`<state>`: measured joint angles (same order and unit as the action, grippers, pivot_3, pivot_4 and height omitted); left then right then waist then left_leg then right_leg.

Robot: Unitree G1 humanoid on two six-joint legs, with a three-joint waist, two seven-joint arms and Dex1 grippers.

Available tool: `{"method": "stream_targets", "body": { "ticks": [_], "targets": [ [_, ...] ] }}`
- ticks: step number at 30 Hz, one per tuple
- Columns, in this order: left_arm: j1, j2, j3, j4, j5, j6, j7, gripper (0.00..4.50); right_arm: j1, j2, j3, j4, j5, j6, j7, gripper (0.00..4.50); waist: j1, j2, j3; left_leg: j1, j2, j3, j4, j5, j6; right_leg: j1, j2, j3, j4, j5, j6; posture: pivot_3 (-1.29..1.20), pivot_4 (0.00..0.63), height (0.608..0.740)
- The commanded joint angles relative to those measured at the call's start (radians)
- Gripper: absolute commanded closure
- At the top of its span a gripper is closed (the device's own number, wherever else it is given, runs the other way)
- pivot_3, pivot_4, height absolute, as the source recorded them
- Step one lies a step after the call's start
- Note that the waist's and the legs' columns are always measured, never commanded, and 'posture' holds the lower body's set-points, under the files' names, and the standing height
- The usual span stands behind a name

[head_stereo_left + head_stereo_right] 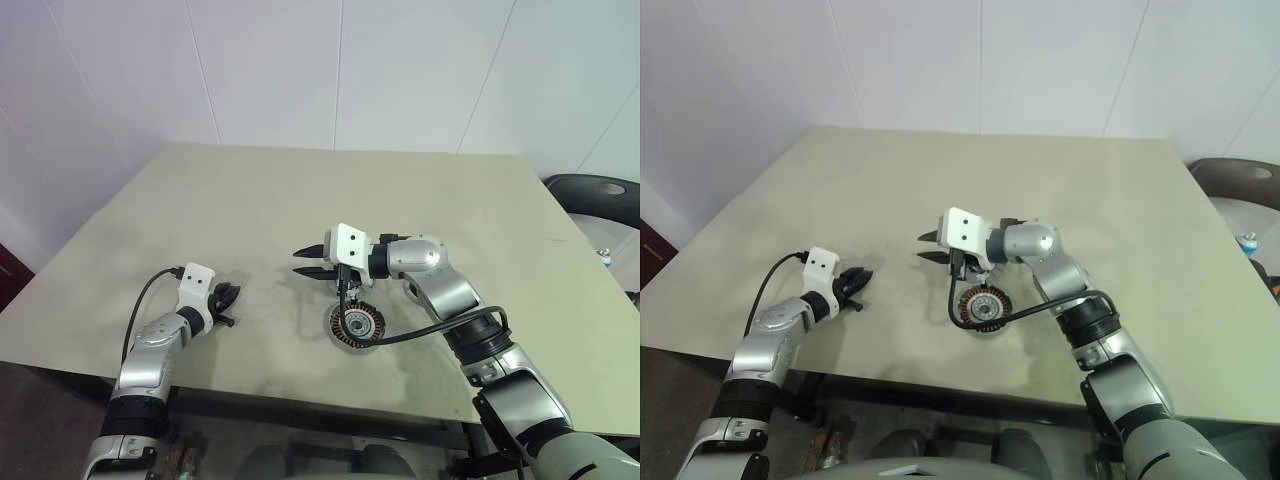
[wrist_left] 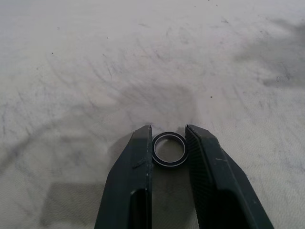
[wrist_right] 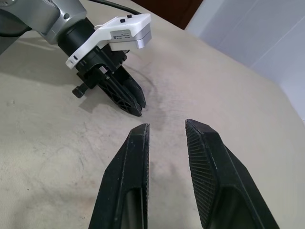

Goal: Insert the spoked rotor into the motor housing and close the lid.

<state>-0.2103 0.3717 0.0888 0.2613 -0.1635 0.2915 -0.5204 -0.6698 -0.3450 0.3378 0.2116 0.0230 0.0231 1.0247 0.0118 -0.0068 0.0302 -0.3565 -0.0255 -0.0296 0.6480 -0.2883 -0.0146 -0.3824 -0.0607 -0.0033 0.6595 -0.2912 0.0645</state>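
left wrist view has the left gripper (image 2: 169, 150) closed around a small black ring (image 2: 169, 150) on the table (image 2: 95, 71) (not obviously the rotor or the lid). moving right, the right gripper (image 1: 306, 264) hovers with its fingers apart, holding nothing, just above the motor housing (image 1: 357, 326), copper windings showing. so the housing looks open, rotor and lid to go.

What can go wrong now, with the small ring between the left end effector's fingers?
1. The small black ring sits at the very fingertips of the left end effector, so it may slip out.
2. The cable loops around the motor housing and might drag it.
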Motion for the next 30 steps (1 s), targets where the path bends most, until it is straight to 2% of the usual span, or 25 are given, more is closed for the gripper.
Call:
{"method": "stream_targets", "body": {
  "ticks": [1,3,14,17,21,23,27,30],
  "targets": [
    [0.0,0.017,-0.002,0.039,0.019,0.018,0.015,3.64,-0.025,0.006,-0.019,-0.01,0.007,-0.013,-0.012,3.22,0.0,0.0,0.0,0.0,0.0,0.0,0.0,0.0,0.0,0.0,0.0,0.0,0.0,0.0,0.0,0.0,0.0,0.74],
    [0.012,0.022,0.001,0.021,0.008,0.016,0.0,3.78,-0.024,0.008,-0.018,-0.009,0.006,-0.015,-0.013,3.22,0.0,0.0,0.0,0.0,0.0,0.0,0.0,0.0,0.0,0.0,0.0,0.0,0.0,0.0,0.0,0.0,0.0,0.74],
    [0.009,0.03,0.005,-0.014,-0.008,0.024,-0.023,3.78,-0.027,0.01,-0.016,0.004,0.002,-0.023,-0.019,3.22,-0.001,0.0,0.0,-0.002,0.0,0.0,-0.002,0.0,0.0,-0.002,0.0,0.0,-0.002,0.0,0.0,0.0,0.0,0.74],
    [0.013,0.027,0.023,-0.089,-0.08,0.015,-0.092,3.78,-0.029,0.011,-0.015,0.012,0.0,-0.029,-0.021,3.22,-0.002,0.0,0.0,-0.003,0.0,0.0,-0.002,0.0,0.0,-0.003,0.0,0.0,-0.002,0.0,0.0,0.0,0.0,0.74],
    [0.006,0.009,0.067,-0.217,-0.211,0.011,-0.17,3.78,-0.034,0.013,-0.015,0.021,-0.003,-0.035,-0.025,3.22,0.0,0.0,0.0,-0.019,0.0,0.0,0.0,0.0,0.0,-0.017,0.0,0.0,-0.002,0.0,0.0,0.0,0.0,0.74],
    [0.008,0.011,0.065,-0.279,-0.251,-0.013,-0.215,3.78,-0.038,0.015,-0.016,0.03,-0.005,-0.04,-0.028,3.22,-0.002,0.0,0.0,-0.022,0.0,0.0,-0.001,0.0,0.0,-0.02,0.0,0.0,-0.002,0.0,0.0,0.0,0.0,0.74],
    [0.025,0.06,0.011,-0.361,-0.272,0.005,-0.315,3.78,-0.053,0.019,-0.021,0.054,-0.008,-0.052,-0.035,3.22,-0.005,0.0,0.001,-0.025,0.0,0.0,-0.001,0.0,0.0,-0.022,0.0,0.0,-0.004,0.0,0.0,0.0,0.0,0.74],
    [0.028,0.095,-0.03,-0.356,-0.253,-0.006,-0.364,3.78,-0.07,0.031,-0.037,0.075,0.005,-0.04,-0.052,3.22,-0.011,0.0,0.001,-0.024,0.0,0.001,-0.001,0.0,0.0,-0.021,0.0,0.0,-0.004,0.0,0.0,0.0,0.0,0.74]
  ]
}}
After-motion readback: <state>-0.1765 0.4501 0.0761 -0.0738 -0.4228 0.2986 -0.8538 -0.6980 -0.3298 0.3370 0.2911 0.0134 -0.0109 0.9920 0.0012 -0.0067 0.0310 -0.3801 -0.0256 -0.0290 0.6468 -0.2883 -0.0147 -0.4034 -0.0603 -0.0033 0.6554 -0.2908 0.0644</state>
